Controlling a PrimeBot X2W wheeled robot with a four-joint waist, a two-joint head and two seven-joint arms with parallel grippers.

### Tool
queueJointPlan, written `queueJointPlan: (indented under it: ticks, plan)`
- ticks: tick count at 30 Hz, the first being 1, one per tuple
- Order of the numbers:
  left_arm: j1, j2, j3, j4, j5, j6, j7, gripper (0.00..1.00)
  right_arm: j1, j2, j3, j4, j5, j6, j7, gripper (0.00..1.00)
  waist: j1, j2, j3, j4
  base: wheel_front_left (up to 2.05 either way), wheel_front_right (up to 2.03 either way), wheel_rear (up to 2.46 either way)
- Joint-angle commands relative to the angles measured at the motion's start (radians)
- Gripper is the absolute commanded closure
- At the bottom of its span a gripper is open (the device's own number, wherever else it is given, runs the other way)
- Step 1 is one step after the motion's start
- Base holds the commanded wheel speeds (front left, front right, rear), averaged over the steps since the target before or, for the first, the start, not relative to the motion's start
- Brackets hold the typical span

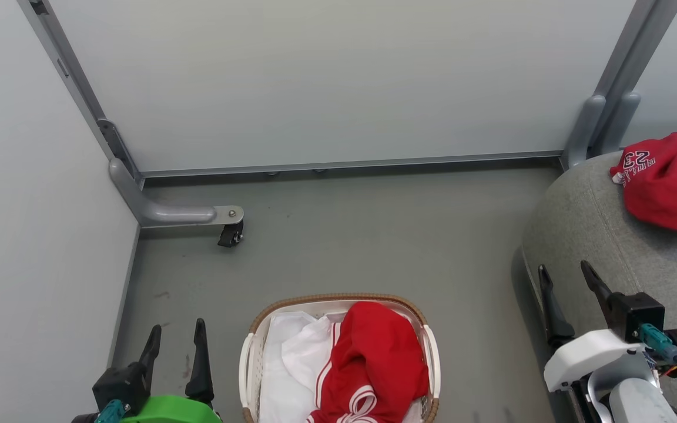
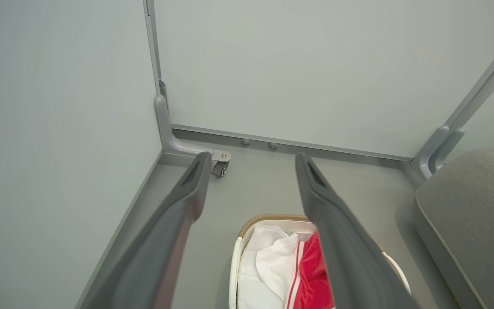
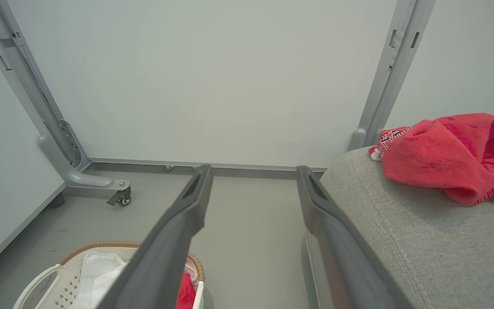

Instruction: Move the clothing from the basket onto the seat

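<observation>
Head view: the basket [image 1: 245, 364] stands on the floor, bottom centre, between the two grippers and cut off by the frame edge. It holds a white garment [image 1: 291, 364] on the left and a bunched red garment [image 1: 376, 358] on the right. The garment's length runs from the far rim toward the robot, with its white-striped hem at the near end. On the seat [image 1: 585, 235] at right lies a crumpled red jersey [image 1: 673, 182], well apart from the basket. The jersey's length runs from upper left to lower right, and its lettering sits at the left end, upside down. The left gripper [image 1: 178, 326] stands just left of the basket, jaws apart and empty. The right gripper [image 1: 564, 267] hangs over the seat's left edge, jaws apart and empty.

Left wrist view: fingers spread, nothing between them. The basket lies below them, white garment left, red garment right.

Right wrist view: fingers spread and empty. The jersey rests on the seat at upper right, with the basket at lower left.
</observation>
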Motion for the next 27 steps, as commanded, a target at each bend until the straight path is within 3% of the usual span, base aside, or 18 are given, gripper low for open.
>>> queueJointPlan:
  ticks: [1,27]
  plan:
    - [0.016,0.001,-0.004,0.000,-0.005,-0.001,-0.001,0.00,0.023,-0.003,0.003,-0.006,0.014,-0.001,-0.002,0.00,0.0001,0.0000,-0.004,0.002,0.00,0.00,0.00]
    - [0.001,0.001,-0.021,0.014,-0.012,0.000,-0.001,0.00,0.041,-0.003,0.034,-0.011,0.034,-0.001,-0.002,0.00,0.0001,0.0000,0.003,-0.014,0.00,0.00,0.00]
